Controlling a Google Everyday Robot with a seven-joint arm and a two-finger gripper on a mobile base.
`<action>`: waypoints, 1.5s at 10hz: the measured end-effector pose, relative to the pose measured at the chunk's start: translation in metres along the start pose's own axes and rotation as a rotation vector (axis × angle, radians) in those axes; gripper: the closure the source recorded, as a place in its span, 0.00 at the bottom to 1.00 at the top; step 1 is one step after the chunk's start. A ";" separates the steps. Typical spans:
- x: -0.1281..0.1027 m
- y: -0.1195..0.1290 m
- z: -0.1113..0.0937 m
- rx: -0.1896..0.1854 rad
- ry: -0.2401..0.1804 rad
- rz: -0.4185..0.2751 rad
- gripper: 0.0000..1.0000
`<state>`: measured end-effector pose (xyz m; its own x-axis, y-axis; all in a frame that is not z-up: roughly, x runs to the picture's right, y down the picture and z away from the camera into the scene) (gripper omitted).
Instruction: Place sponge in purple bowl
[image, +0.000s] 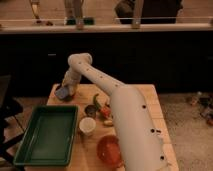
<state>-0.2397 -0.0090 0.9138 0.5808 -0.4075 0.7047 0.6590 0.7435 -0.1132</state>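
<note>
our claw (66, 89) hangs at the sponge (62, 93) on the desk's (146, 100) far corner, where we cannot tell its grip, and next we lift toward the purple bowl.

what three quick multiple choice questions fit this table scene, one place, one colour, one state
1. What colour is the tray? A green B red C white
2. Where is the gripper? A over the tray B at the table's far left corner, by the sponge C above the white cup
3. How is the white cup standing? A on its side B upright C upside down

Answers: 1 A, its walls and floor are green; 2 B, the arm ends there beside the sponge; 3 B, its round mouth faces up.
</note>
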 end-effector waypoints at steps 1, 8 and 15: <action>0.002 -0.003 -0.003 0.008 0.034 0.011 1.00; 0.026 -0.010 -0.018 0.057 0.198 0.092 1.00; 0.050 -0.005 -0.016 0.081 0.141 0.153 1.00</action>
<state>-0.2061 -0.0424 0.9385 0.7359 -0.3526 0.5780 0.5208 0.8404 -0.1504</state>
